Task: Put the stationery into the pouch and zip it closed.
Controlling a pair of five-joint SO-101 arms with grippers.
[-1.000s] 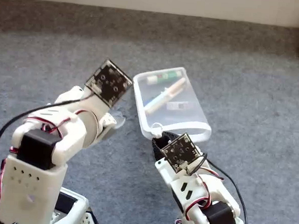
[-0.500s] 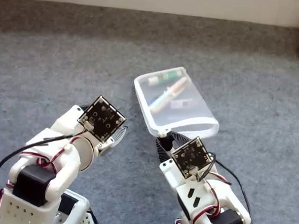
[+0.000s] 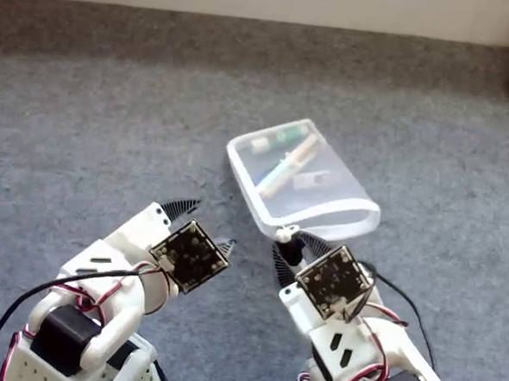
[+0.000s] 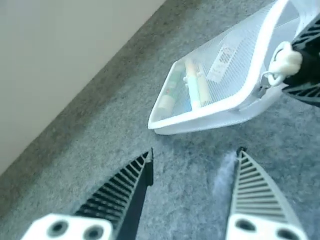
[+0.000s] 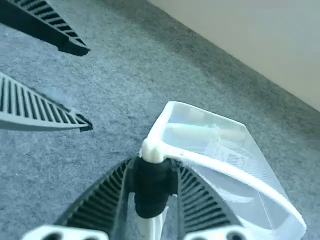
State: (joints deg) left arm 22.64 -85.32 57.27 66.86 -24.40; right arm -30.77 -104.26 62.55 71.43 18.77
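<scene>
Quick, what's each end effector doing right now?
Left end effector: open, holding nothing.
Right end effector: closed on the zipper pull.

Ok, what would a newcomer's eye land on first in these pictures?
The clear plastic zip pouch lies on the grey carpet mid-table, with stationery visible inside. The right gripper is shut on the white zipper pull at the pouch's near corner, while the left gripper hangs open over bare carpet beside it.

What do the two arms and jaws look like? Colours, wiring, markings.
Left arm and right arm: white plastic shells, black servos, red and black wires, a black cable looping off each, a square black circuit board at each wrist. Jaws are ribbed, tapered wedges: left one black, one pale grey; right both black.
</scene>
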